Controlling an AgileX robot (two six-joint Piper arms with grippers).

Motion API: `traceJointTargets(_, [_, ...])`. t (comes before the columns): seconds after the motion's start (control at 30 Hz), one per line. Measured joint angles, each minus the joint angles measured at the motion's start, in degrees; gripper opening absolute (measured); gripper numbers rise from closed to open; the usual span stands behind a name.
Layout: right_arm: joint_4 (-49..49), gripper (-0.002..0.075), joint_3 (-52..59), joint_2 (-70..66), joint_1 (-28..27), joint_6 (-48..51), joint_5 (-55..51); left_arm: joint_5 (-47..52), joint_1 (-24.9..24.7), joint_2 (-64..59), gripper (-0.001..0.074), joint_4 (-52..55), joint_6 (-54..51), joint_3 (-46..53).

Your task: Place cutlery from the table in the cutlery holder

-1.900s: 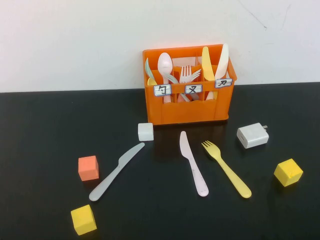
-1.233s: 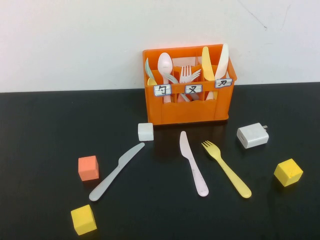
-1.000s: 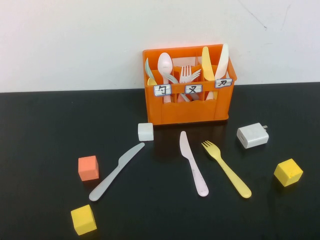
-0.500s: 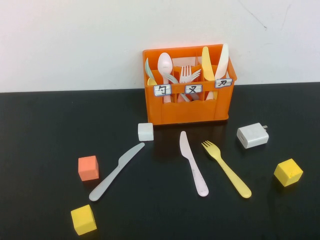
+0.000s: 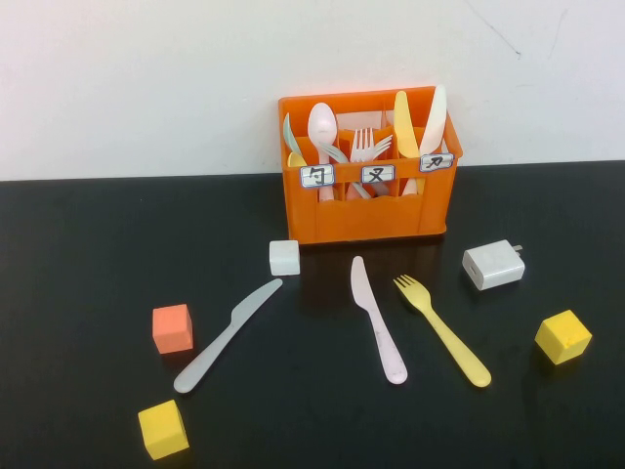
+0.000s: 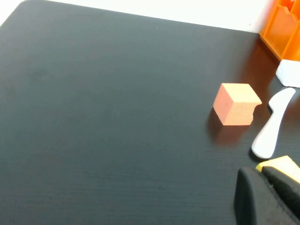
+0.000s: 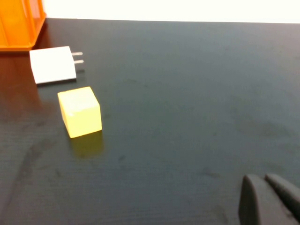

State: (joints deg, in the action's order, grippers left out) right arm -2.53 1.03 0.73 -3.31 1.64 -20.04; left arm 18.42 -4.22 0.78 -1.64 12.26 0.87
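Observation:
The orange cutlery holder stands at the back centre with several spoons, forks and knives upright in it. On the black table in front of it lie a grey-white knife, a pink knife and a yellow fork. Neither arm shows in the high view. My left gripper is shut and empty, well above the table, out of the high view beyond its near edge. My right gripper is shut and empty over bare table, well to the right of the holder's corner.
An orange cube, a yellow cube and a white cube lie on the left. A white charger and another yellow cube lie on the right. The wall stands behind the holder.

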Motion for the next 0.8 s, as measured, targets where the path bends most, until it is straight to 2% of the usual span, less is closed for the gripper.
traceJointTargets(0.17, [0.0,-0.0002,0.12,0.0,0.0,0.0,1.04,-3.33,0.0,0.0,-0.0001,1.64,-0.31,0.25])
traceJointTargets(0.27, [0.0,-0.0002,0.47,0.0,0.0,0.0,4.36,-8.67,0.0,0.0,-0.0001,2.17,-0.31,0.25])
traceJointTargets(0.6, [-0.1,-0.0002,0.47,0.0,0.0,1.11,28.16,-31.49,0.0,0.0,-0.0001,4.4,-0.31,0.25])
traceJointTargets(0.8, [-0.1,-0.0002,0.47,0.0,0.0,1.11,37.61,-37.01,0.0,0.0,-0.0001,4.53,-0.31,0.25])
